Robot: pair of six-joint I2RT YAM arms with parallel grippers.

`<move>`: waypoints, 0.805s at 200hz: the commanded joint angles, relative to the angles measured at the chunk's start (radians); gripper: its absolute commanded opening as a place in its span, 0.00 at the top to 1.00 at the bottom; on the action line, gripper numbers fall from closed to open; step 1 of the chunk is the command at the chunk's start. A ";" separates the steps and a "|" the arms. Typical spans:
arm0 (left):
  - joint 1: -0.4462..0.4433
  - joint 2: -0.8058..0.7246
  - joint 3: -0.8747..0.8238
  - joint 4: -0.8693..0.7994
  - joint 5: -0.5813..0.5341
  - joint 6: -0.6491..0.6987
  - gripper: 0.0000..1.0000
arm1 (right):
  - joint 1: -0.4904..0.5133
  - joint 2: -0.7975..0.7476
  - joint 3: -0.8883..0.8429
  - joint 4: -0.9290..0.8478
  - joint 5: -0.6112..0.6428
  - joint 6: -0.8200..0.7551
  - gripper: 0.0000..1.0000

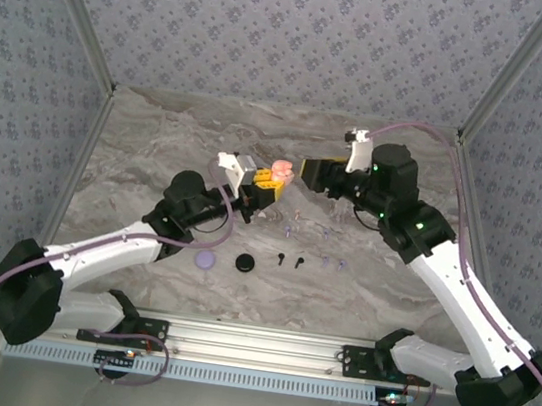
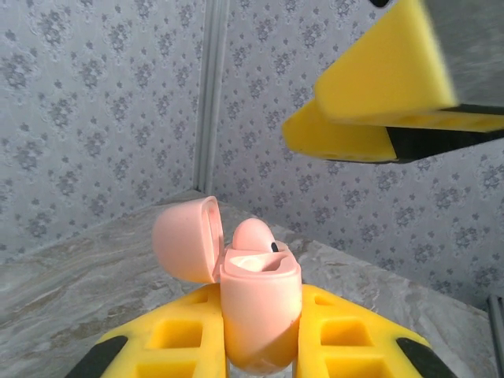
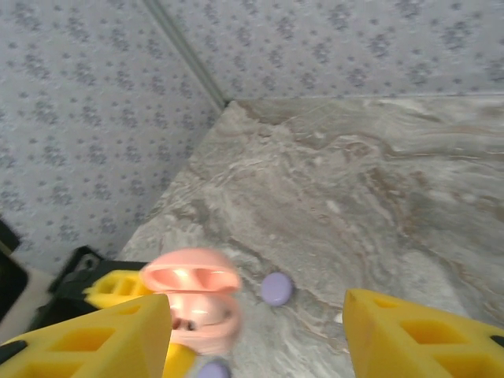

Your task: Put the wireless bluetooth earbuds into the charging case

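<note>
The pink charging case [image 2: 260, 307] stands upright with its lid [image 2: 186, 239] swung open, and my left gripper [image 2: 260, 346] is shut on its body. A pale pink earbud [image 2: 252, 235] sits in the case's far socket. From above, the case [image 1: 278, 172] is held over the table's middle, with my right gripper [image 1: 307, 173] just to its right. That right gripper [image 3: 256, 339] is open with nothing between its fingers, the case [image 3: 193, 303] blurred beside its left finger [image 3: 94, 339]. Loose black earbuds [image 1: 290, 260] and lavender earbuds [image 1: 333, 263] lie on the table.
A round lavender case [image 1: 205, 260] and a round black case [image 1: 244, 262] lie near the left arm. Small pale buds [image 1: 288, 231] rest behind the black ones. Patterned walls [image 1: 275, 32] close the table at the back and both sides.
</note>
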 commanded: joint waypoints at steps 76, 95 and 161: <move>-0.005 -0.240 -0.108 -0.173 -0.141 0.095 1.00 | -0.131 0.431 0.214 -0.514 -0.040 -0.074 0.40; -0.006 -0.267 -0.122 -0.187 -0.155 0.096 1.00 | -0.112 0.548 0.272 -0.560 -0.008 -0.102 0.43; -0.006 -0.305 -0.164 -0.180 -0.181 0.079 1.00 | -0.066 0.919 0.473 -0.651 0.092 -0.132 0.49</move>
